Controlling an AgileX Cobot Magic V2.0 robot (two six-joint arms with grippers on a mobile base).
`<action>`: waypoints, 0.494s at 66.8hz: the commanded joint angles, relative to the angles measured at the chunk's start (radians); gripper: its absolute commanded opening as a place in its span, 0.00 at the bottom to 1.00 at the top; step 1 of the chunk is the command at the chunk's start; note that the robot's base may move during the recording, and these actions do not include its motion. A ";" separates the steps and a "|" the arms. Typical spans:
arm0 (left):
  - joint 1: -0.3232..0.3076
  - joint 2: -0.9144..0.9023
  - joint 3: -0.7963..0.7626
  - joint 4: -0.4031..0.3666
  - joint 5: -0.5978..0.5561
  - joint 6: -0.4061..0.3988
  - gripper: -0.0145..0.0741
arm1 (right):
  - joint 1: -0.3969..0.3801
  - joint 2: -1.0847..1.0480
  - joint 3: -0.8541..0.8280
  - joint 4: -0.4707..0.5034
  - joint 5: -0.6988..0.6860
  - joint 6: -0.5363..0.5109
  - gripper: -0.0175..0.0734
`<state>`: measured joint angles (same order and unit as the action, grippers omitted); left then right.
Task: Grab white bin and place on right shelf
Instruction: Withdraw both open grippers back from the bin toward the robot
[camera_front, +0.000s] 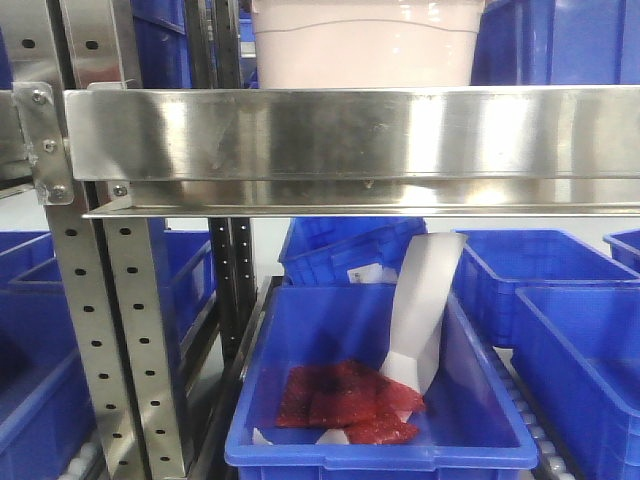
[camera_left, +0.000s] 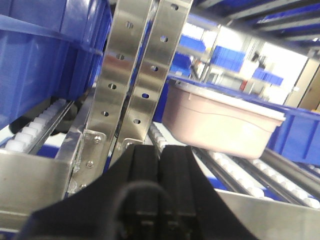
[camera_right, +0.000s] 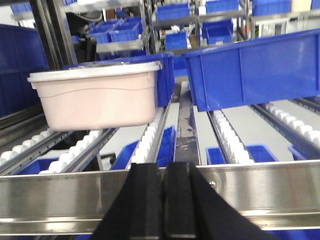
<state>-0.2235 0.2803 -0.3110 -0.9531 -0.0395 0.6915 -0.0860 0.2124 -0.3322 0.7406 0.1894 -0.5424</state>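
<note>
The white bin sits on the right shelf's roller tracks, just behind the shiny steel front rail. In the left wrist view the white bin rests on the rollers, ahead and to the right of my left gripper, which is shut and empty. From the right wrist, the white bin is up left with its lid on, beyond the rail. My right gripper is shut on nothing, in front of the rail.
Perforated steel uprights stand at the left. A blue crate with red packets and a white sleeve lies below the rail. More blue crates sit on the rollers to the right of the bin and on racks behind.
</note>
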 joint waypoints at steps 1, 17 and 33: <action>-0.008 -0.039 -0.008 -0.008 -0.037 -0.004 0.03 | 0.000 -0.048 0.000 0.006 -0.076 -0.008 0.27; -0.008 -0.073 0.007 -0.008 -0.035 -0.004 0.03 | 0.000 -0.086 0.010 0.006 -0.067 -0.008 0.27; -0.008 -0.073 0.007 -0.009 -0.033 -0.004 0.03 | 0.000 -0.086 0.010 0.006 -0.067 -0.008 0.27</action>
<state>-0.2235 0.1975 -0.2788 -0.9536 -0.0332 0.6915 -0.0860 0.1166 -0.2962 0.7406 0.1894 -0.5439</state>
